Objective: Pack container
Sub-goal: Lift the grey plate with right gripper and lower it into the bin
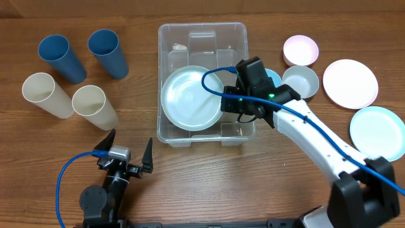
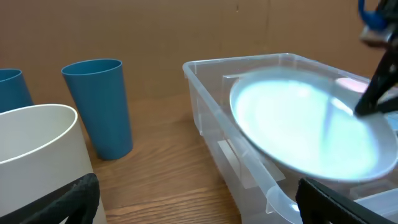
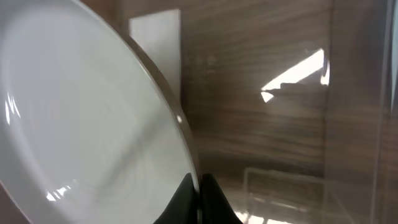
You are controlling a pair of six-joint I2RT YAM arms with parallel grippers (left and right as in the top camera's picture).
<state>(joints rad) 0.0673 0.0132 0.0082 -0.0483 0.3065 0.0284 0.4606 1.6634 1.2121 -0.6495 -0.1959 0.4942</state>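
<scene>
The right claw [image 3: 199, 190] is pinched shut on the rim of a pale plate [image 1: 190, 98], holding it tilted inside the clear bin [image 1: 201, 25]. The bin sits mid-table, between the cups and the other dishes. The held edge is high and the far edge dips toward the bin floor; whether it touches, I cannot tell.

To finish this step well, I would lower the wrist until the plate lies flat, let go only once it is resting, and lift straight up so the fingers clear the near wall. The plate fills much of the bin's width, so dragging it sideways risks shoving the bin.

The left claw [image 1: 131, 137] hangs wide open and empty at the near edge, well away from the work.

The table [image 1: 190, 183] is smooth brown wood grain. Two blue cups [image 1: 60, 57] and two cream cups [image 1: 47, 95] stand at the left; bowls [image 1: 300, 49] and plates [image 1: 350, 82] wait at the right. Of the room only a plain brown backdrop [image 2: 155, 31] shows.
</scene>
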